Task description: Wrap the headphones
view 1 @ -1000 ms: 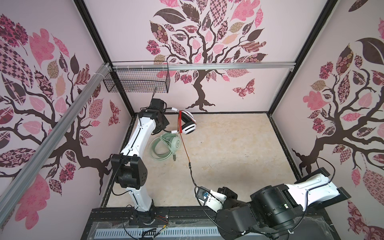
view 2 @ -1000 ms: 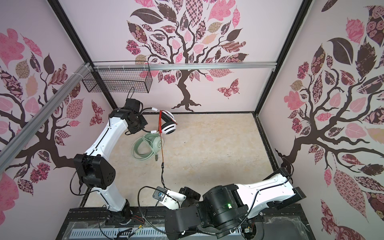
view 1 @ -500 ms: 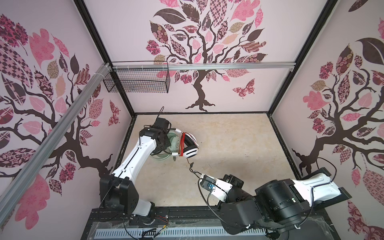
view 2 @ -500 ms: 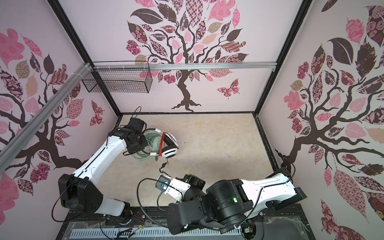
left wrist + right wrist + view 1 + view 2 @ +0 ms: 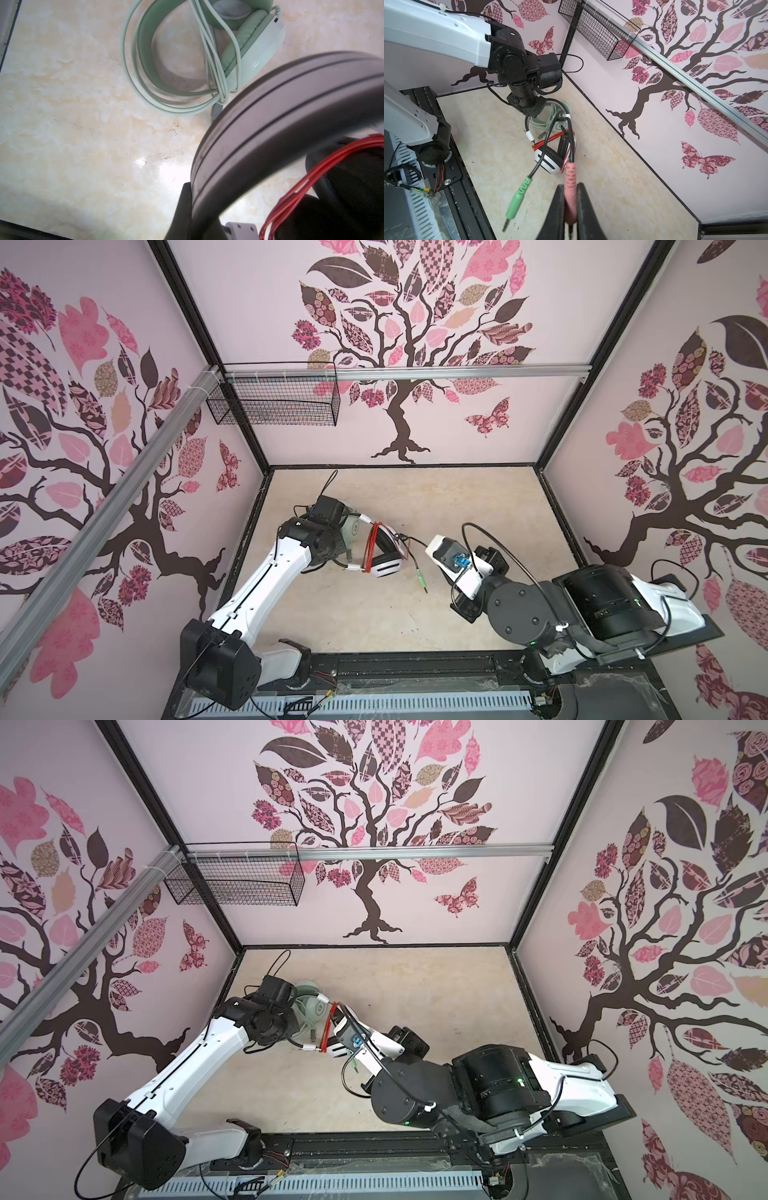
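Pink walls printed with trees close in a pale marbled table (image 5: 457, 506), and a wire basket (image 5: 274, 404) hangs on the back wall. The mint-green headset (image 5: 259, 45) lies flat on the table with its pale cable already looped round its own band. It looks finished.

Just beside it, on the side away from the wall, is the white-and-black headset (image 5: 550, 160). The left hand (image 5: 205, 212) is closed on its grey headband, directly next to the mint-green one. Loops of orange-red cable (image 5: 550, 141) cross the ear cups. A short black lead runs out from them, away from the mint-green headset, to the right hand (image 5: 571, 207), which is clamped on the pink plug (image 5: 570, 178). The green plug (image 5: 519, 195) dangles free beside it.

Judging by its build, this headset is light. The plastic band is stiff but springy, so the middle of the arch is the steady place to hold. The cushions are soft and would squash under a grip. The cable is thin and limp, and wound turns may slide off the smooth cups if tension drops. The moulded plug body gives the firmest pinch, better than the bare metal tip or the lead itself.
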{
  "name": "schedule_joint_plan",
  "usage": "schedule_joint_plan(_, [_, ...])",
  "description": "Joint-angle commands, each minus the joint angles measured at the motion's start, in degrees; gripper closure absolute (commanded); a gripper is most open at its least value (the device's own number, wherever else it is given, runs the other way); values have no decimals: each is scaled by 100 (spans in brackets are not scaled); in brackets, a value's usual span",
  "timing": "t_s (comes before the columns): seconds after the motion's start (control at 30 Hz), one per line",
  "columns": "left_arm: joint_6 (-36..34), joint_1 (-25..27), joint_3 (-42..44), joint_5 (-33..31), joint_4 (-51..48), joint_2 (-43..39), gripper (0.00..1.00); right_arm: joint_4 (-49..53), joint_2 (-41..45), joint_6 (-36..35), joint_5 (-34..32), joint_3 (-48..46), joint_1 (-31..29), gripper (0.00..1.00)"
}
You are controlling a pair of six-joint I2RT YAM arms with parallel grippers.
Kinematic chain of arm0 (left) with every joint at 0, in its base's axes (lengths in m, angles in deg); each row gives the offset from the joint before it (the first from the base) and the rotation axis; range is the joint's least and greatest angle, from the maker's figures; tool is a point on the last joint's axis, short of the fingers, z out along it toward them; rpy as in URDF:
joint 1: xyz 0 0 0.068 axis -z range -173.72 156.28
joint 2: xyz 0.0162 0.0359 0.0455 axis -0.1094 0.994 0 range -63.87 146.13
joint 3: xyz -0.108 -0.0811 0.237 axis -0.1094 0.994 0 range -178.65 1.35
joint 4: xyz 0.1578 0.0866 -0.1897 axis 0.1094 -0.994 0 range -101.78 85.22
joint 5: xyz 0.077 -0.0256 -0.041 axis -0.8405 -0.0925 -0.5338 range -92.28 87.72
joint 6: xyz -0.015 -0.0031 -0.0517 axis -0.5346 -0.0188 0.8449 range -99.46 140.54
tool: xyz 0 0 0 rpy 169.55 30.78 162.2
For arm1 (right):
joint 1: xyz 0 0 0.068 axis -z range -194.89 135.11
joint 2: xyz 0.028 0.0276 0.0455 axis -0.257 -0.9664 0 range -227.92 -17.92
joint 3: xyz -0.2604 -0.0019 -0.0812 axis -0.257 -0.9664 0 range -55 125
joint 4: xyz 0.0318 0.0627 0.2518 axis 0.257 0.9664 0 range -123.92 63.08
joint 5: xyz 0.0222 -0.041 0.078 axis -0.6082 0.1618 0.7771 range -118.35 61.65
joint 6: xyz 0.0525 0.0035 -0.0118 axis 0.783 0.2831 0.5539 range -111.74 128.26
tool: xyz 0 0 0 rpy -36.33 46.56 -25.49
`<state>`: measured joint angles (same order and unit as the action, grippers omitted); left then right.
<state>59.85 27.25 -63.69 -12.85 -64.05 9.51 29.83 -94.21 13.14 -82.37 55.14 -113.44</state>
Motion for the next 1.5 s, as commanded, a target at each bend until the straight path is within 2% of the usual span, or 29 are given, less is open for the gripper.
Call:
schedule_joint_plan(0.0, [249,-2,-328,408,416,-247,100,210,-217,73,-94,50,-7,100])
schedule_joint_plan(0.13, [280,-35,-886,579,189,-255,100,260,-137,278,-4,-164,-7,100])
schedule_joint_plan(0.33, [295,-426,-1347,1379,60,-357,100,635,3,788,-35,-605,-7,100])
schedule_joint_plan(0.53, [289,-634,-1502,1376,169,-248,100,182,27,707,833,-849,-13,100])
schedule_joint_plan(0.63, [379,-635,-1531,1435,414,-63,100,192,-382,458,1120,-457,-63,100])
schedule_joint_plan(0.77, [454,-604,-1599,1540,560,204,100,415,-999,237,989,422,-152,100])
schedule_joint_plan(1.03, [546,-134,-1147,1192,794,254,100,254,-1340,-463,786,1675,-157,100])
schedule_joint_plan(1.27, [587,53,-460,1200,967,37,100,329,-1721,-1196,78,2937,-156,100])
schedule_joint_plan(1.47, [479,56,-5,1053,970,-130,100,-12,-1662,-1707,-276,3221,-151,100])
